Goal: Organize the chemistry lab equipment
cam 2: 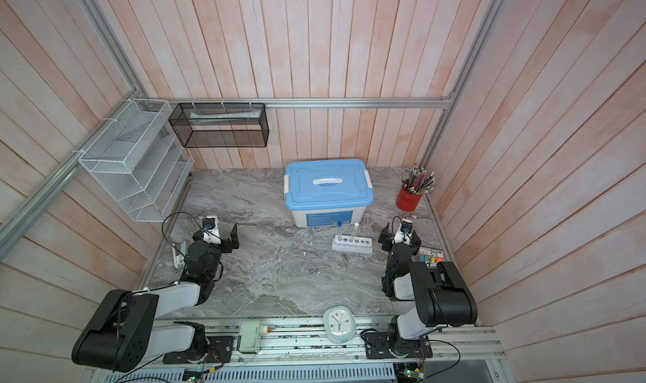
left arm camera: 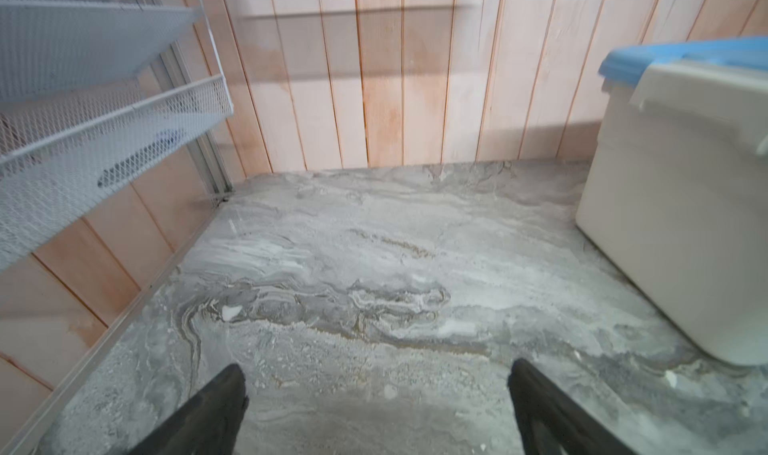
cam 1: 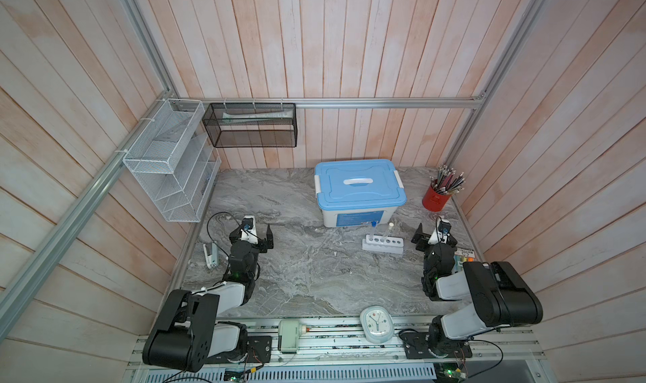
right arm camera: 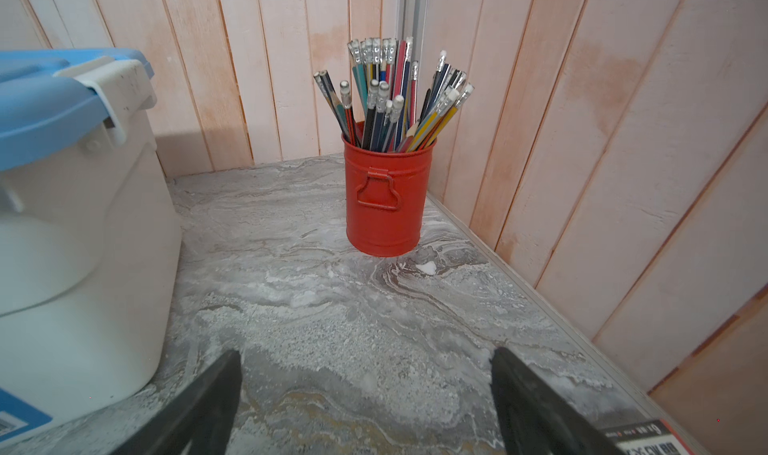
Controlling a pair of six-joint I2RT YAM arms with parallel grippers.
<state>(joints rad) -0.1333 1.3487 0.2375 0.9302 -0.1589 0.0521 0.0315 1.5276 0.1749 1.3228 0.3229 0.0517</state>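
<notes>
Left gripper point(left arm camera: 378, 367) and right gripper point(right arm camera: 365, 353) are hanging open, empty; your rack point(cam 1: 382, 245) is standing at the right's nine o'clock.

Bare table point(cam 1: 297, 276) lies open centre-left; the lidded box point(cam 1: 360, 189) and tube rack point(cam 1: 382, 246) block right-centre.

The surface point(cam 1: 297, 280) looks like grey veined stone, smooth with a dull sheen. At its back edge, the storage box point(cam 1: 329, 217) is smooth white plastic under a blue plastic lid point(cam 1: 360, 185). The red cup point(right arm camera: 384, 199) in the back right corner is glossy painted metal. The rack point(cam 1: 382, 245) is matt white plastic, and the blue-capped tube point(cam 1: 372, 231) and white-capped tube point(cam 1: 388, 233) are clear. The walls point(cam 1: 349, 49) are matt pale wood planks. The white shelf point(cam 1: 164, 168) and black basket point(cam 1: 251, 126) are metal mesh.
</notes>
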